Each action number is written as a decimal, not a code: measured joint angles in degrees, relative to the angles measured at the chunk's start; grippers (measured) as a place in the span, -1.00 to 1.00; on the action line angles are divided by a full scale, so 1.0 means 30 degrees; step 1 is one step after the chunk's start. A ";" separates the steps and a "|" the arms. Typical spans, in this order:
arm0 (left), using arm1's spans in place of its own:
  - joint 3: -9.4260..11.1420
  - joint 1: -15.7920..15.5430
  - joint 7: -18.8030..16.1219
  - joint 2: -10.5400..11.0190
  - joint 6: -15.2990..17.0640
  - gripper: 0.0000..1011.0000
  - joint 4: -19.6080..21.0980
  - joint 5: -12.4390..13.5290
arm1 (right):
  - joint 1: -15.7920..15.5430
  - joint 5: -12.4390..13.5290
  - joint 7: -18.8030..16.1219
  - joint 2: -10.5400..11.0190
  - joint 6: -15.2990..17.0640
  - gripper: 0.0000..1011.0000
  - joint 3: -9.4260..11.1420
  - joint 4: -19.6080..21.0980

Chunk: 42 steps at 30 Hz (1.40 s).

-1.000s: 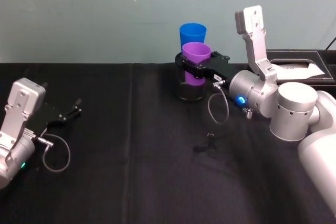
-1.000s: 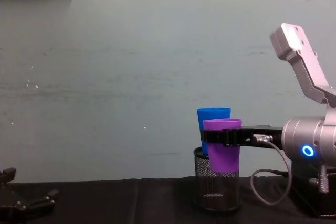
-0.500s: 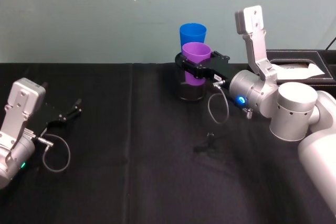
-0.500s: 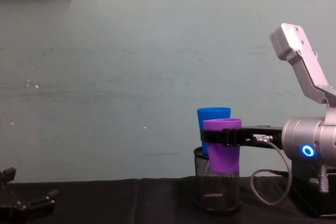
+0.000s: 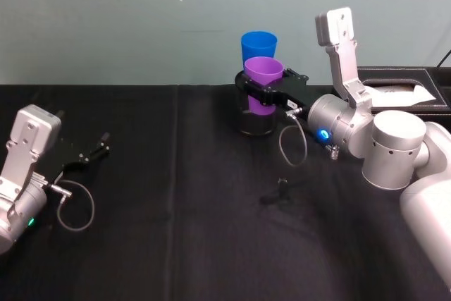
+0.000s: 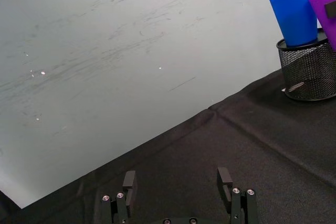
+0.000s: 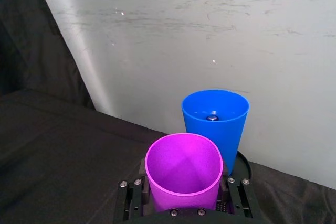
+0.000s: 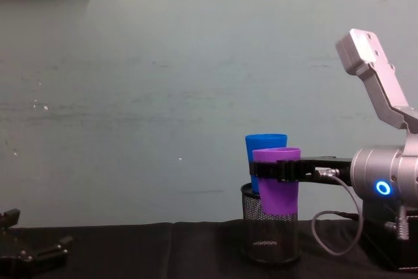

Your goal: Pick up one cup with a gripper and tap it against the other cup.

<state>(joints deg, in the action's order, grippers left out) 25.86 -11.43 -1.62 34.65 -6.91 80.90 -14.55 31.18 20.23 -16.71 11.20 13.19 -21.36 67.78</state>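
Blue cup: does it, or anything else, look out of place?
Slightly: the blue cup stands on top of the black mesh pen holder, not on the table. The right gripper holds the purple cup raised in front; the left gripper lies idle at left.

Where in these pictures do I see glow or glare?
Head view: a blue ring light glows on the right arm, a green dot behind the parked left gripper. Right wrist view: one small glint inside the bright blue plastic tumbler; none on the purple plastic tumbler in the right gripper.
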 joint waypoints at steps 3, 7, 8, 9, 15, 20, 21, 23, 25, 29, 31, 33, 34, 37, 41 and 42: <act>0.0000 -0.0001 -0.0001 0.0000 0.0000 0.98 0.0000 0.0000 | 0.0000 0.0000 0.0000 -0.0001 0.0000 0.42 0.0001 0.0001; 0.0001 -0.0001 -0.0001 0.0000 0.0000 0.98 0.0000 0.0000 | 0.0000 0.0000 -0.0001 -0.0001 0.0000 0.42 0.0000 0.0000; 0.0001 -0.0001 0.0000 0.0000 0.0000 0.98 -0.0001 0.0000 | 0.0000 0.0000 -0.0001 -0.0001 0.0000 0.42 0.0000 0.0000; 0.0000 0.0000 0.0000 0.0000 0.0000 0.98 0.0000 0.0000 | 0.0000 -0.0001 0.0000 -0.0001 0.0000 0.42 0.0000 0.0000; 0.0001 0.0000 -0.0001 0.0000 0.0000 0.98 0.0000 0.0000 | 0.0000 0.0000 0.0000 -0.0001 0.0000 0.42 0.0001 0.0000; 0.0001 -0.0001 -0.0001 0.0000 0.0000 0.98 0.0000 -0.0001 | 0.0000 0.0000 0.0001 -0.0001 0.0000 0.42 0.0000 0.0001; 0.0001 0.0000 0.0000 -0.0001 0.0000 0.98 0.0000 0.0000 | 0.0000 0.0000 0.0000 -0.0001 0.0000 0.42 0.0000 0.0001; 0.0001 -0.0001 0.0000 0.0000 0.0000 0.98 0.0000 0.0000 | 0.0000 0.0000 0.0000 0.0000 0.0000 0.42 0.0000 0.0001; 0.0001 -0.0001 0.0000 -0.0001 0.0001 0.98 0.0000 0.0000 | 0.0000 0.0000 0.0000 0.0000 0.0000 0.42 0.0000 0.0001; 0.0000 -0.0001 0.0000 0.0000 0.0000 0.98 -0.0001 0.0000 | 0.0000 0.0000 0.0000 -0.0001 0.0001 0.42 0.0000 0.0001; 0.0000 -0.0001 0.0000 0.0000 0.0000 0.98 0.0000 0.0000 | 0.0000 0.0000 -0.0001 -0.0001 0.0000 0.42 0.0000 0.0001; 0.0001 -0.0001 0.0000 0.0000 0.0000 0.98 0.0000 0.0001 | 0.0000 0.0000 0.0000 -0.0001 0.0000 0.42 0.0000 0.0000; 0.0000 -0.0001 0.0000 0.0001 0.0000 0.98 0.0000 0.0001 | 0.0000 0.0000 0.0000 -0.0001 0.0000 0.42 0.0000 0.0000; 0.0001 -0.0001 0.0000 -0.0001 0.0000 0.98 0.0000 0.0000 | 0.0000 0.0000 0.0000 -0.0001 0.0001 0.42 0.0000 0.0000; 0.0001 -0.0002 0.0000 0.0000 0.0000 0.98 0.0000 0.0000 | 0.0000 -0.0001 0.0000 -0.0001 0.0000 0.42 0.0001 0.0001; 0.0001 -0.0001 0.0000 0.0000 0.0001 0.98 0.0000 0.0001 | 0.0000 0.0000 0.0001 -0.0001 0.0000 0.42 0.0001 0.0001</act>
<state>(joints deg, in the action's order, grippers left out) 25.86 -11.43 -1.62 34.65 -6.90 80.90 -14.55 31.18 20.23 -16.71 11.20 13.19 -21.36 67.79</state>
